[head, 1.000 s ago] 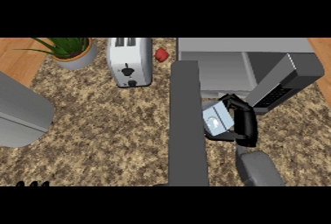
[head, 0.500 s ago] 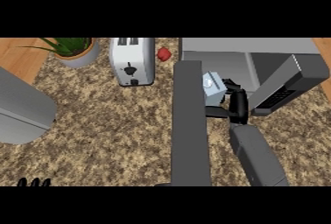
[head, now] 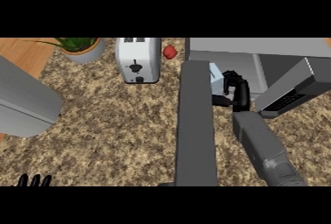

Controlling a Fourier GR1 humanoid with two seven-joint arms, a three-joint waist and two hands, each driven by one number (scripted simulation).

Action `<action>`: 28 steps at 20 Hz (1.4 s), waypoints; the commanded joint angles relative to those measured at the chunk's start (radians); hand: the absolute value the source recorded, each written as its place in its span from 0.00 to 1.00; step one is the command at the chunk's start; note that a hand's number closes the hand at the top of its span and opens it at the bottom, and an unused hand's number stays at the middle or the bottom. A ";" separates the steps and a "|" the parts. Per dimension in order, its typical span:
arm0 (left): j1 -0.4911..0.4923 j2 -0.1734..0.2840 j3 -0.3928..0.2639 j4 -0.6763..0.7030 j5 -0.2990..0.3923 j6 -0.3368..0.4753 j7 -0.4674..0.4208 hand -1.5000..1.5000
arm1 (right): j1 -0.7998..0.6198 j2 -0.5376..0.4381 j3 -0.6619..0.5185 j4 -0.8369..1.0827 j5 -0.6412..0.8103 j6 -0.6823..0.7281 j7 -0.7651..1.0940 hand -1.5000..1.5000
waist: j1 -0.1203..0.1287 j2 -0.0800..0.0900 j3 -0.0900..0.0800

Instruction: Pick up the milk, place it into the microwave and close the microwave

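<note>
The milk [head: 216, 73] is a small white and blue carton at the mouth of the microwave [head: 258, 49], which stands at the counter's back right. My right hand [head: 240, 90] is curled round the carton's right side and hides part of it. The microwave's door [head: 196, 127] is swung open and shows as a long grey slab running toward me, just left of my right forearm. A dark panel with keys [head: 294, 89] juts out on the right of the hand. My left hand [head: 33, 180] rests open at the lower left edge, fingers up.
A silver toaster [head: 138, 59] stands at the back, left of the microwave, with a small red object [head: 170, 52] beside it. A potted plant [head: 81, 46] sits at the back left. A large grey rounded object [head: 22, 103] fills the left edge.
My right hand has carried the milk away from me and to the left, from beside the dark panel up to the microwave's opening. The left hand has stayed put.
</note>
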 commanded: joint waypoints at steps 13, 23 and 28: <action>-0.040 0.000 -0.010 0.050 -0.002 -0.033 -0.015 0.00 | -0.140 -0.119 -0.005 0.175 0.081 -0.157 -0.093 1.00 | 0.051 0.027 0.002; -0.059 0.009 0.015 0.047 0.007 -0.030 -0.008 0.00 | -0.179 -0.110 -0.067 0.151 0.049 -0.250 -0.180 1.00 | 0.069 0.036 0.003; -0.053 0.030 0.009 0.056 0.009 -0.058 -0.004 0.00 | -0.217 -0.132 -0.076 0.171 0.067 -0.406 -0.138 1.00 | 0.090 0.042 0.003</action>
